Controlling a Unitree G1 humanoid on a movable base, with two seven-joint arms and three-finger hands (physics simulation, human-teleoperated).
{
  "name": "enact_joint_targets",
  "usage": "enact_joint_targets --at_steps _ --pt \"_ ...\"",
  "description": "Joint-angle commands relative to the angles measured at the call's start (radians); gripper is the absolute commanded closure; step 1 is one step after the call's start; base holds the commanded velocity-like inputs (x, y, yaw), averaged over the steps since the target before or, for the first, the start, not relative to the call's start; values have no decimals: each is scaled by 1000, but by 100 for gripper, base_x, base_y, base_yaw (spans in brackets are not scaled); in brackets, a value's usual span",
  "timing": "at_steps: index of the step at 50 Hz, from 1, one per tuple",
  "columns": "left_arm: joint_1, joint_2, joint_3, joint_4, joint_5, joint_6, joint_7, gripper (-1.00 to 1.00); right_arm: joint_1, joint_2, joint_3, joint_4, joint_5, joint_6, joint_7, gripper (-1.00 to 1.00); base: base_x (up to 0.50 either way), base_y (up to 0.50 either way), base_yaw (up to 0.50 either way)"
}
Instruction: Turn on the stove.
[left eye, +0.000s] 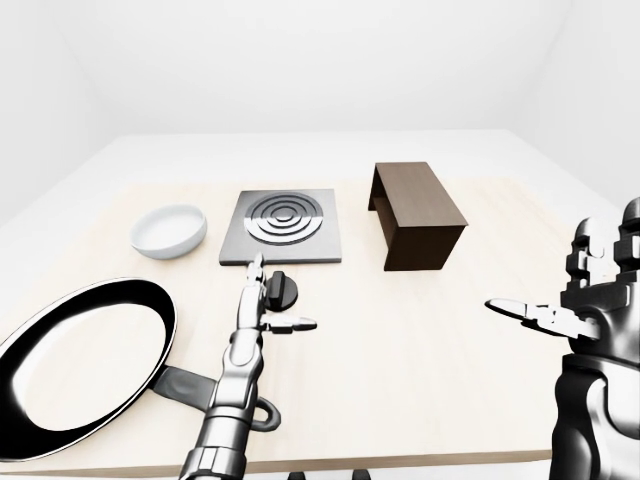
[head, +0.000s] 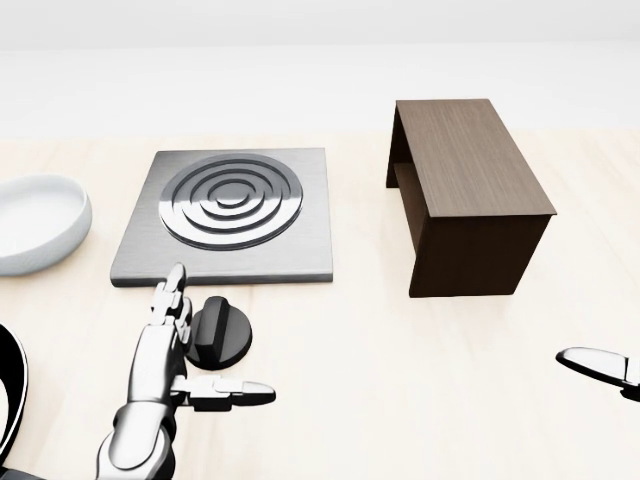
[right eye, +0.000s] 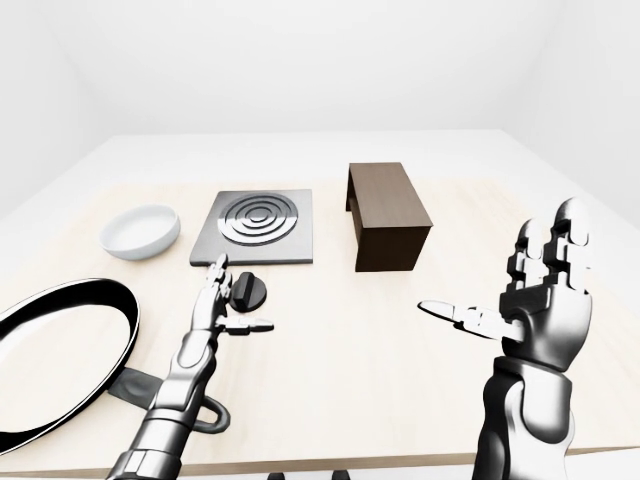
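- A pale wooden table (left eye: 400, 330) is seen in a plain white room.
- The stove (head: 228, 217), grey with concentric rings, has a black knob (head: 220, 333) below it.
- The left hand (head: 165, 360) is spread wide beside the knob; the right hand (right eye: 535, 290) is held open too.

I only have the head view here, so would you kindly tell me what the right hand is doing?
Observer: The right hand is raised with open fingers, holding nothing, well right of the brown stand.
Operator: Thank you. What is the black curve at my lower left edge?
Observer: It is a large black frying pan lying on the table.
Operator: Is its handle near the left arm?
Observer: Yes, the handle points towards the left forearm.
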Motion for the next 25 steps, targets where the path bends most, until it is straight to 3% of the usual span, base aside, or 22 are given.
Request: enact_joint_targets --at_steps 1,10,25 --pt "4 -1 -1 36 6 0 2 -100 0 -1 -2 -12 3 0 -3 -100 0 0 0" --pt "12 -8 -10 112 24 0 9 -100 0 -1 -7 -16 6 0 0 -100 0 0 0" --pt "77 -31 -44 43 50 0 1 -100 -4 -4 -11 -17 7 0 -1 -100 0 0 0"
